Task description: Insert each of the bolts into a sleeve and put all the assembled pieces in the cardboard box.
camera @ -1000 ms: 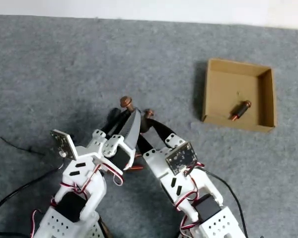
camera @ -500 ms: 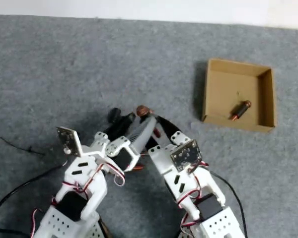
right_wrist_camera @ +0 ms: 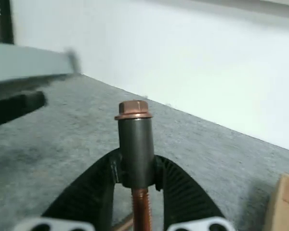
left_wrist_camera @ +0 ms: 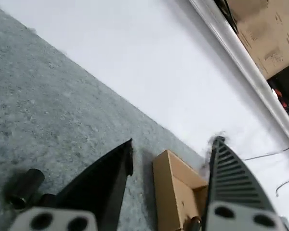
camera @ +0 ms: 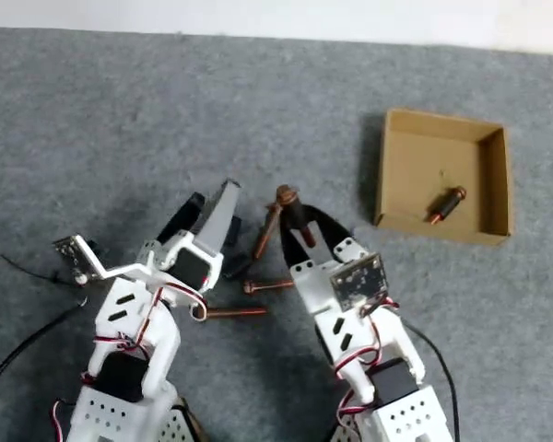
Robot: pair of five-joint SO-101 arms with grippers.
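High view: the right arm stretches forward over the grey table (camera: 111, 120). The right gripper (camera: 292, 221) pinches tight on a dark sleeve (right_wrist_camera: 136, 144). A bolt (right_wrist_camera: 133, 108) is pushed through the sleeve, and its head sticks out past the fingertips. The left arm leans forward beside the right arm. The left gripper (camera: 210, 195) is spread wide with nothing in it. Loose bolts (camera: 266, 286) lie on the table between the two arms. One finished piece (camera: 447, 204) lies in the cardboard box (camera: 440, 122), well apart from both grippers.

Bright, even light, soft short shadows
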